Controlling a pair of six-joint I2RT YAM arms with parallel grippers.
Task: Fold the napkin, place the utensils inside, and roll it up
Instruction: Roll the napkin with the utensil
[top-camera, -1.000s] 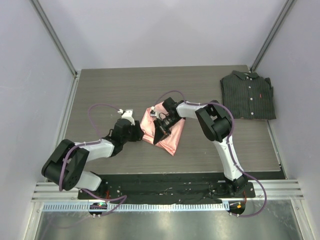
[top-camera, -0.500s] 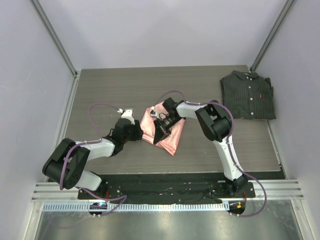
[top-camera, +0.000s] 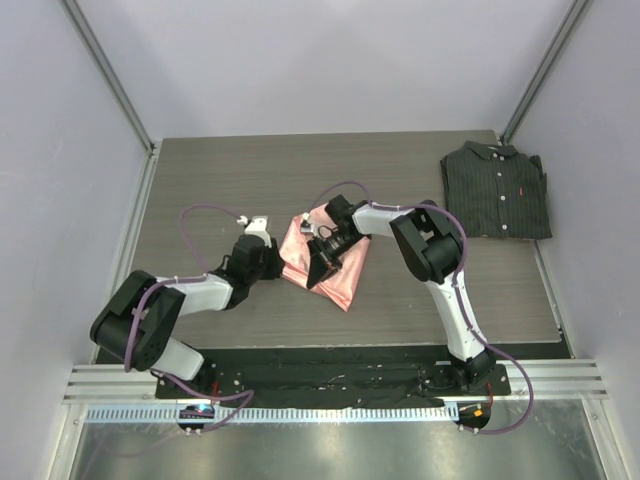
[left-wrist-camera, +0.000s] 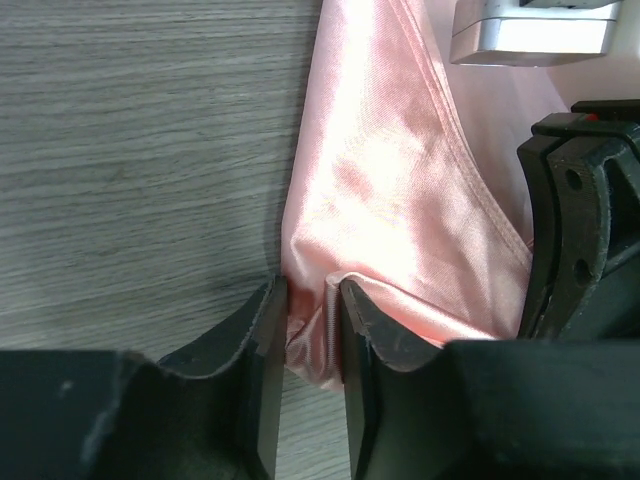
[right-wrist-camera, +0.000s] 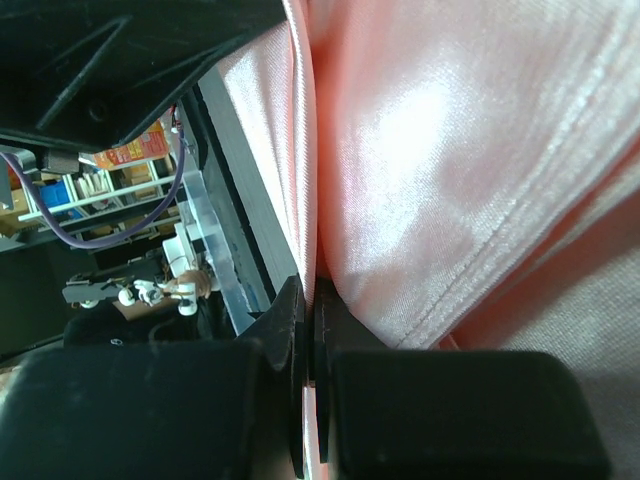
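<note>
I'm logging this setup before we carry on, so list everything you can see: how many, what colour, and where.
salmon-pink satin napkin: one, pink, bunched at the middle of the table, gripped by the right hand only
dark pinstriped collared shirt: one, near-black, folded flat at the far right corner
grey wood-grain table: one, grey, under everything
left arm: one, white and black, reaching in from the near left
right arm: one, white and black, reaching in from the near right
left hand: one, black, closing on a fold at the napkin's left edge
right hand: one, black, shut on a fold of the napkin
</note>
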